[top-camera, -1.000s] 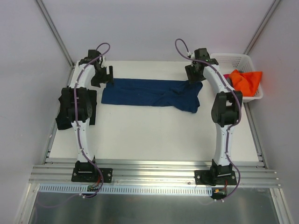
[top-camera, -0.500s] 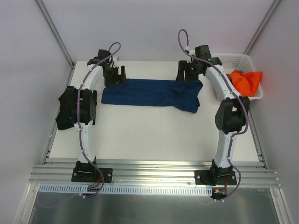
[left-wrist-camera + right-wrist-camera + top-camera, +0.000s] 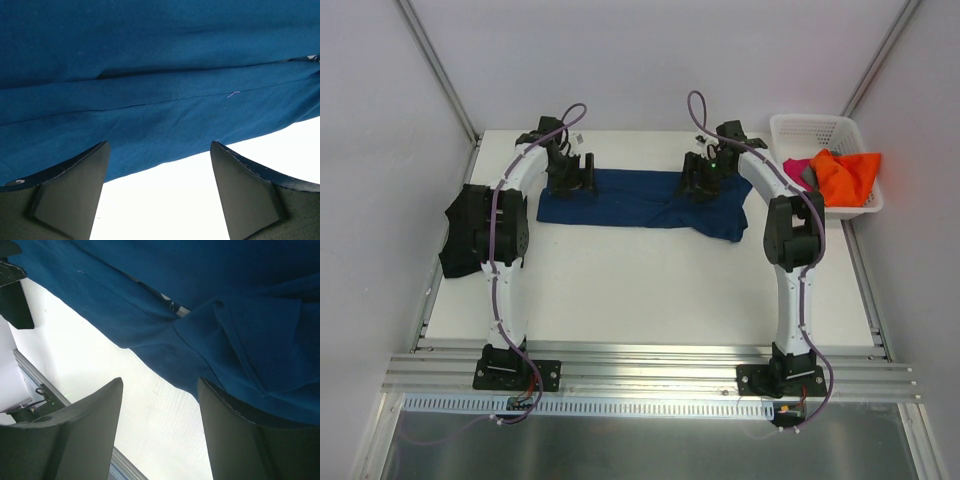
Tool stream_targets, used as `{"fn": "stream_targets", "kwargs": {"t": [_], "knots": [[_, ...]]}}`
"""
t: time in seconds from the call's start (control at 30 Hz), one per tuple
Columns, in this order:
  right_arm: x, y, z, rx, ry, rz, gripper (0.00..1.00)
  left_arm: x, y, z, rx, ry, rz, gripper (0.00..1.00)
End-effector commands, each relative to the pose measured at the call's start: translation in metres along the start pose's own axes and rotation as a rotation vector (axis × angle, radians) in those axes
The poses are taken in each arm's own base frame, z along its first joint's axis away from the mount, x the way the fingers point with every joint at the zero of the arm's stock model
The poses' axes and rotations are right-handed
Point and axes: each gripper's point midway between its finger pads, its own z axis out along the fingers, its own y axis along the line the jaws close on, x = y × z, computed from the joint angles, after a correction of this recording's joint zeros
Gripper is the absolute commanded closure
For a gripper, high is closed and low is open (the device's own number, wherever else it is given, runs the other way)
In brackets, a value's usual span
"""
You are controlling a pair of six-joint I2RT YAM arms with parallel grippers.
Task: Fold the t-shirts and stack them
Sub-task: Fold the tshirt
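A navy blue t-shirt [image 3: 640, 200] lies folded into a long strip across the far half of the white table. My left gripper [image 3: 572, 180] is open at its far left edge; the wrist view shows the cloth [image 3: 150, 75] just past my spread fingertips [image 3: 159, 146]. My right gripper [image 3: 700, 180] is open at the far edge right of the middle; its wrist view shows the rumpled cloth [image 3: 225, 305] beyond the open gripper [image 3: 160, 382]. A black shirt [image 3: 455, 235] lies at the table's left edge. Orange [image 3: 848, 175], magenta [image 3: 797, 166] and grey shirts sit in the basket.
A white lattice basket [image 3: 810, 128] stands at the back right corner. White walls enclose the table on three sides. An aluminium rail [image 3: 650, 370] runs along the near edge with both arm bases on it.
Both grippers have moved inward and down along the far edge of the navy shirt, the left one to the right and the right one to the left. The shirt has not moved.
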Motion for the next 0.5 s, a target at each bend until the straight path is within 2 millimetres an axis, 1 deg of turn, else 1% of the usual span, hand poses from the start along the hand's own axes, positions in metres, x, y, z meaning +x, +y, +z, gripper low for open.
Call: {"fn": "stream_targets", "kwargs": {"t": [0.0,0.1,0.2,0.23,0.27,0.4,0.47], "knots": [[-0.013,0.015,-0.009,-0.040,-0.038,-0.016,0.36,0.001,-0.012,-0.007,0.017,-0.005,0.027,0.18],[-0.020,0.004,-0.008,-0.003,-0.052,-0.040,0.36,0.003,-0.015,-0.004,0.022,0.004,0.028,0.18],[-0.035,-0.008,-0.009,0.059,-0.085,-0.086,0.36,0.010,-0.017,0.001,0.023,0.024,0.022,0.18],[-0.039,-0.017,-0.009,0.099,-0.095,-0.105,0.36,0.012,-0.016,0.002,0.021,0.032,0.019,0.18],[-0.044,-0.018,-0.011,0.114,-0.109,-0.117,0.36,0.013,-0.017,0.003,0.024,0.035,0.014,0.18],[-0.051,-0.039,-0.005,0.203,-0.117,-0.147,0.35,0.014,-0.020,0.000,0.029,0.031,0.015,0.18],[-0.054,-0.045,-0.003,0.228,-0.121,-0.157,0.35,0.014,-0.022,-0.004,0.027,0.027,0.018,0.18]]}}
